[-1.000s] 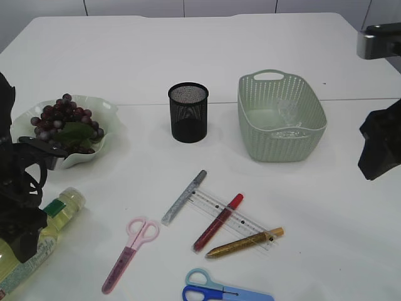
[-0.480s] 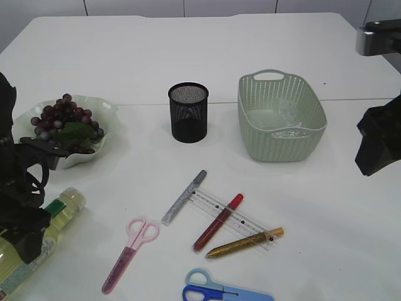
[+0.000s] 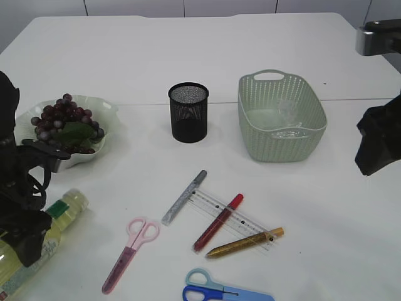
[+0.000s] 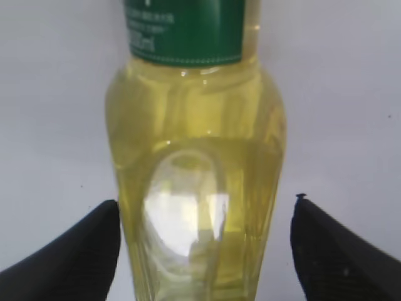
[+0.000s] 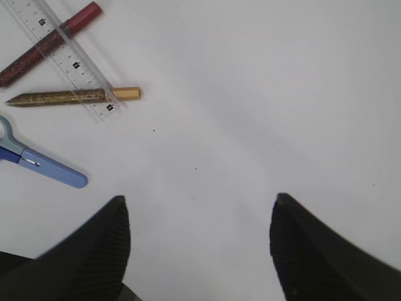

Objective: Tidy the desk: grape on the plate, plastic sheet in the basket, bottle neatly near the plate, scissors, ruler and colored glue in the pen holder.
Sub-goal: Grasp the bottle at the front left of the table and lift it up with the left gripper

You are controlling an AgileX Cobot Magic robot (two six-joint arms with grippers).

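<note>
The bottle (image 3: 62, 210) of yellow liquid with a green label lies on its side at the front left. My left gripper (image 4: 207, 200) straddles the bottle (image 4: 194, 157), open, with a sliver of table showing beside its right finger. Grapes (image 3: 66, 119) sit on the pale green plate (image 3: 105, 108). A clear plastic sheet (image 3: 285, 111) lies in the basket (image 3: 250, 119). Pink scissors (image 3: 128, 254), blue scissors (image 3: 219, 291), the ruler (image 3: 235, 217) and silver (image 3: 183, 197), red (image 3: 218, 222) and gold (image 3: 244, 243) glue tubes lie in front of the black pen holder (image 3: 188, 113). My right gripper (image 5: 199, 197) hangs open over bare table.
The right arm (image 3: 379, 141) hovers at the right edge, right of the basket. In the right wrist view the ruler (image 5: 69, 56), gold glue (image 5: 69, 97) and blue scissors (image 5: 44, 166) lie to the gripper's upper left. White tabletop stretches behind the pen holder.
The left jaws have spread a little wider around the bottle, and the bottle's neck has shifted slightly right. The right arm has barely moved.
</note>
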